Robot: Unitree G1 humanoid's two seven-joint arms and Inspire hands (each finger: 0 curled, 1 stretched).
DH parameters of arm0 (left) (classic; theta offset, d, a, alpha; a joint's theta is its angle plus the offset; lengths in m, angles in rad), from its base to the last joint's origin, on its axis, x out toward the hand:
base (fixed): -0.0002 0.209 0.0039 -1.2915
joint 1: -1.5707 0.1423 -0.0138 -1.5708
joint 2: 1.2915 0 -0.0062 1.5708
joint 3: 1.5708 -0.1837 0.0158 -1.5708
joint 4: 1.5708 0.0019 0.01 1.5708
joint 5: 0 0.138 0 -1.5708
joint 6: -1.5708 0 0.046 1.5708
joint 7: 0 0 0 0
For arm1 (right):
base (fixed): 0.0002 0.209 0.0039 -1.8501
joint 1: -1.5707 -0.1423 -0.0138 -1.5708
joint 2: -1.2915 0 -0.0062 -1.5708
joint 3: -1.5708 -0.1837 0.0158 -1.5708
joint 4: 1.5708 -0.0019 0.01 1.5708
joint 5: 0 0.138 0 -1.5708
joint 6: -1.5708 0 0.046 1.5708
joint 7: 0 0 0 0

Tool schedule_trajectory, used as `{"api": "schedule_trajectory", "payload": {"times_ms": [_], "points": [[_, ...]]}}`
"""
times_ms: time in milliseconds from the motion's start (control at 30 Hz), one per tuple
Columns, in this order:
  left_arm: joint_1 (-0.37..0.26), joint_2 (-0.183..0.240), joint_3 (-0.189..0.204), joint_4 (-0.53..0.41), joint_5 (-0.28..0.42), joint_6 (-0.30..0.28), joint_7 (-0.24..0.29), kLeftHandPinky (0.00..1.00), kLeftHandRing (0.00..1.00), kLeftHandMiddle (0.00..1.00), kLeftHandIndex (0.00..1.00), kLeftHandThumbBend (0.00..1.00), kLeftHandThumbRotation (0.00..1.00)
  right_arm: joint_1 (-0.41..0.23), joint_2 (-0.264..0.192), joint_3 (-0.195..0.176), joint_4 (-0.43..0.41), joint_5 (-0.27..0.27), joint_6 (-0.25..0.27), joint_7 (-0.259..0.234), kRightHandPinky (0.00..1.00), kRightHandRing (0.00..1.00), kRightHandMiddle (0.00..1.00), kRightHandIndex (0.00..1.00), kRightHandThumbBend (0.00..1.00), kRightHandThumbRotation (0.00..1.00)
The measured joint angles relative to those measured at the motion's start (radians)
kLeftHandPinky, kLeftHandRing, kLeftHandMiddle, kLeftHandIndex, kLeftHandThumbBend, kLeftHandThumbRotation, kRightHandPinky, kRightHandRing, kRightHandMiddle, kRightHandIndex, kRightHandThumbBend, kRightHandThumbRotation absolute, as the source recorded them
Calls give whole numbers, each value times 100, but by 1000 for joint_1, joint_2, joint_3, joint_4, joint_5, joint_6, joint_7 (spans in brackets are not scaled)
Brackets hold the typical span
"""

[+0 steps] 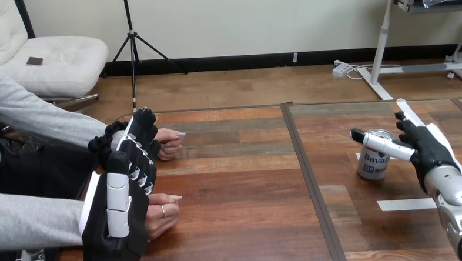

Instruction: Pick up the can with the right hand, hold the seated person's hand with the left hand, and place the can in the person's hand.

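A white-and-blue can (373, 161) stands upright on the right half of the wooden table (243, 200). My right hand (424, 145) sits just right of it, fingers straight and pointing away, thumb stretched across the can's upper front. My left hand (121, 200) is raised at the left with its thumb side towards me and its fingers nearly straight. It stands in front of the person's two hands. The person's farther hand (170, 143) rests on the table past my fingertips. The nearer hand (162, 215) lies loosely curled beside my palm. I cannot tell whether my left hand touches either one.
A dark seam (309, 180) runs front to back down the table's middle. A white tape strip (406, 204) lies in front of the can, by my right forearm. The person's grey sleeves (38, 218) come in from the left edge.
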Motion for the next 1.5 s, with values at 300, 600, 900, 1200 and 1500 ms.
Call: {"api": "schedule_trajectory", "payload": {"times_ms": [300,600,900,1200,1500], "points": [[-1,0,3,8,-5,-15,-8,100,100,97,94,77,97,10,0,2,3,-4,2,1,100,100,100,100,100,45],[-2,0,6,13,-6,-25,-11,100,99,97,94,77,97,14,0,5,4,-9,12,3,100,100,100,100,100,44],[-2,0,9,13,-4,-25,-3,100,98,96,93,74,98,14,0,18,5,-23,33,-2,100,100,100,100,100,46],[-2,1,12,13,-5,-25,-4,100,98,96,93,75,97,14,0,30,6,-41,40,-7,100,100,100,100,100,46],[-2,1,15,13,-6,-25,-4,100,98,97,93,75,97,14,0,33,7,-45,44,-15,97,100,100,100,100,42]]}}
